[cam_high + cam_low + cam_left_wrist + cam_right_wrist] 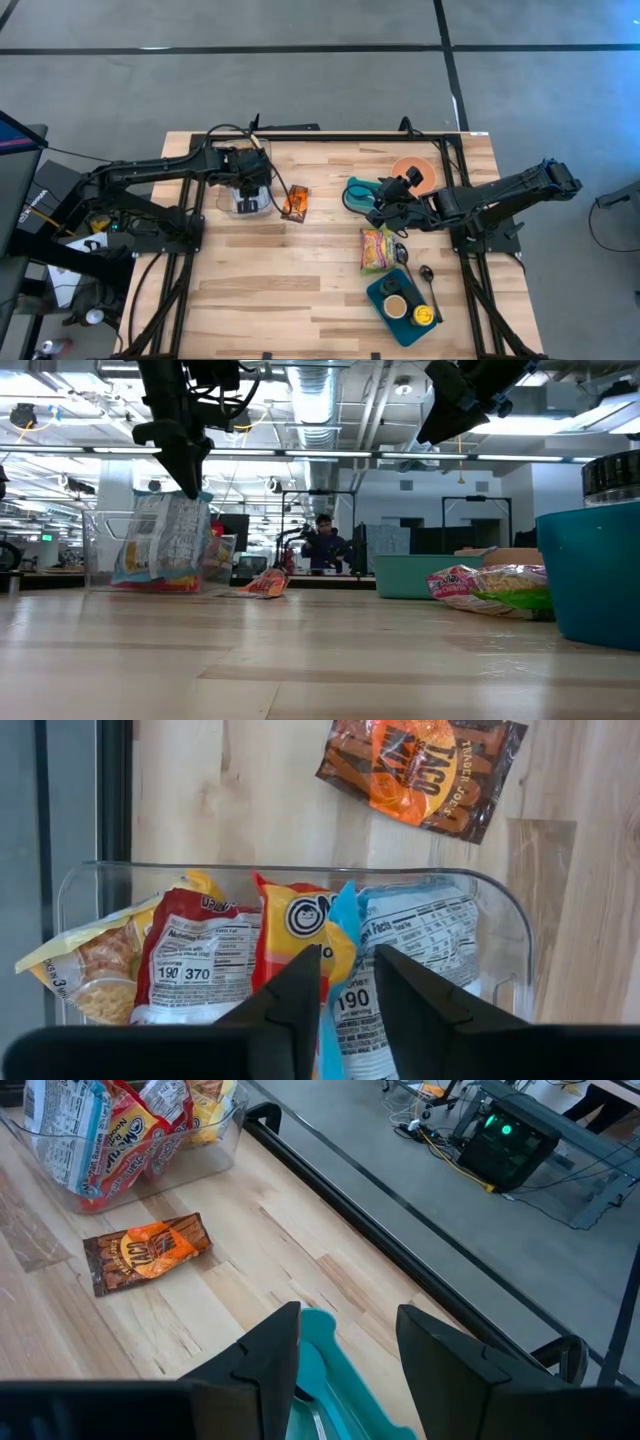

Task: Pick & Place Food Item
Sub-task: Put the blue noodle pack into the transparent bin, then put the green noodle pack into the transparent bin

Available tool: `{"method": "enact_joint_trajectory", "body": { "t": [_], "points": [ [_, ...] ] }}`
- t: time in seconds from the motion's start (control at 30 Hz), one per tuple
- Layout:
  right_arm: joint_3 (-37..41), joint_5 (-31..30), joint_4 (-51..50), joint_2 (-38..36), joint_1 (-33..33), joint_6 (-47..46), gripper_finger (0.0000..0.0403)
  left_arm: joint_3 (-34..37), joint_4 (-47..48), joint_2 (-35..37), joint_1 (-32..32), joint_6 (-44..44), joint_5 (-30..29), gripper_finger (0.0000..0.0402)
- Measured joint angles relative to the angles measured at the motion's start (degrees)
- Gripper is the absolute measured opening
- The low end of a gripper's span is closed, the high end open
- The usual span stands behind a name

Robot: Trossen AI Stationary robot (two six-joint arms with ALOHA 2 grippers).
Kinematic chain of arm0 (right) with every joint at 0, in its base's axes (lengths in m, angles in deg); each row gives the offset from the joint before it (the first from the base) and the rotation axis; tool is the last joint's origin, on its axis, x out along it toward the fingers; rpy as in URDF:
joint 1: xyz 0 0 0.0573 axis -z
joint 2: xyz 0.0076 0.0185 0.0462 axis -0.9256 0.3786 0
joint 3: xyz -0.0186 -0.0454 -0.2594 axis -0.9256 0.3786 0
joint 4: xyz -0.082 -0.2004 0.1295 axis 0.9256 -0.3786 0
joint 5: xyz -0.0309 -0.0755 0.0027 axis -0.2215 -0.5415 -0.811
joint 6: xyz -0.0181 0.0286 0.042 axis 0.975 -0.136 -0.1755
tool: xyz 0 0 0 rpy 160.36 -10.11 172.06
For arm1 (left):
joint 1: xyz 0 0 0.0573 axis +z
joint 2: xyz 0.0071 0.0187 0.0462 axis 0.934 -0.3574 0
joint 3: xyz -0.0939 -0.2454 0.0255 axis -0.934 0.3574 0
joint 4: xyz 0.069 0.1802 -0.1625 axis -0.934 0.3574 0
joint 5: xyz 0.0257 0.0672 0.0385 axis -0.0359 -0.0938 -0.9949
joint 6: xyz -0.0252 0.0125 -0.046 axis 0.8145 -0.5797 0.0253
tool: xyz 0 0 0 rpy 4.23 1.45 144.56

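Left gripper (347, 1005) slightly parted over crinkly packets in clear plastic bin (505, 935), right gripper (345, 1345) open.

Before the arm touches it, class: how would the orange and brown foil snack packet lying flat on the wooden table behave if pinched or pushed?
The orange and brown foil snack packet probably flexes and crinkles when pinched, since its shiny film looks thin. Lying flat on the wooden table, it should slide, not roll. It is likely light for its size.

Wooden table (300, 270), orange bowl (412, 170), spoon (428, 278), person beyond (322, 540)
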Motion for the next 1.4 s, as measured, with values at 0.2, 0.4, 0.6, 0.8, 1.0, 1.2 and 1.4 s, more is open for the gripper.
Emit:
{"method": "enact_joint_trajectory", "body": {
  "t": [0.2, 0.4, 0.6, 0.8, 1.0, 1.2, 1.4],
  "points": [
    [0.0, -0.01, 0.0, 0.0, 0.0, 0.0, 0.0161, 0.0, 0.01, 0.0, 0.0, 0.02, -0.21, 0.0114],
    [0.0, -0.01, 0.0, 0.0, 0.01, 0.0, 0.0161, 0.0, -0.02, 0.0, 0.0, 1.92, -0.24, 0.0144],
    [0.0, -0.01, -0.01, 0.0, 0.01, 0.0, 0.0161, 0.0, -2.44, 0.0, 0.02, 1.95, -0.2, 0.0154],
    [0.0, -0.01, -0.02, 0.0, 0.01, 0.02, 0.0161, 0.0, -7.63, 0.0, 0.0, 1.97, -0.2, 0.0138],
    [0.0, -0.01, -0.02, 0.0, 0.01, 0.11, 0.0161, 0.0, -14.61, 0.0, 0.0, 5.46, -0.14, 0.0109],
    [0.0, 0.0, -0.02, 0.0, 0.01, 0.13, 0.0161, 0.0, -22.25, 0.0, -0.16, 16.64, 0.09, 0.0067],
    [0.01, -0.01, -0.14, 0.0, 0.01, 0.14, 0.0161, 0.0, -27.14, 0.0, -2.45, 26.02, 1.34, 0.0022]
  ]
}}
